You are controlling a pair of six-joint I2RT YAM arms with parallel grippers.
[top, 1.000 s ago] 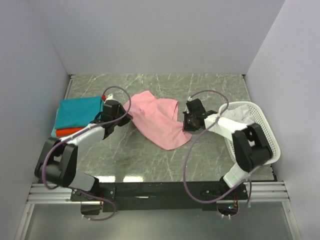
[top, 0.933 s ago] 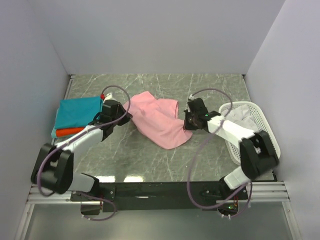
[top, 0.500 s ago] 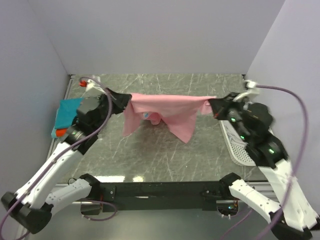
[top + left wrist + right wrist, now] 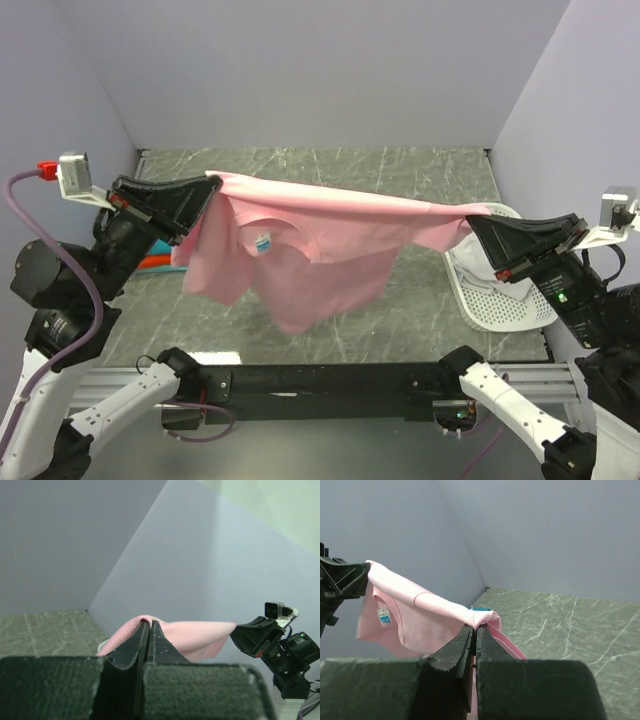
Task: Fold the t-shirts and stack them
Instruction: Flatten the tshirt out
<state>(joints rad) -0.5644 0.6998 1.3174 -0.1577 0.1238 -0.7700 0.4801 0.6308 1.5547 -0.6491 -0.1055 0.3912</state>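
The black rail (image 4: 320,385) that carries both arm bases runs along the bottom of the top view. Above it, the left gripper (image 4: 210,184) at the left of the frame and the right gripper (image 4: 471,223) at the right are raised high and well apart. Each is clamped on an edge of the light pink t-shirt (image 4: 330,235). Both wrist views show the jaws pressed together on a pinch of pink cloth.

The shirt hangs in the air between them. Its top edge is taut and slopes down toward the right, and the rest drops in loose folds at mid-frame with a small neck label (image 4: 262,241) showing.

Below lies the green marbled surface (image 4: 400,170). A strip of an orange-red t-shirt (image 4: 152,262) peeks out behind the left arm. The white perforated basket (image 4: 505,300) stands at the right edge, beneath the right gripper.
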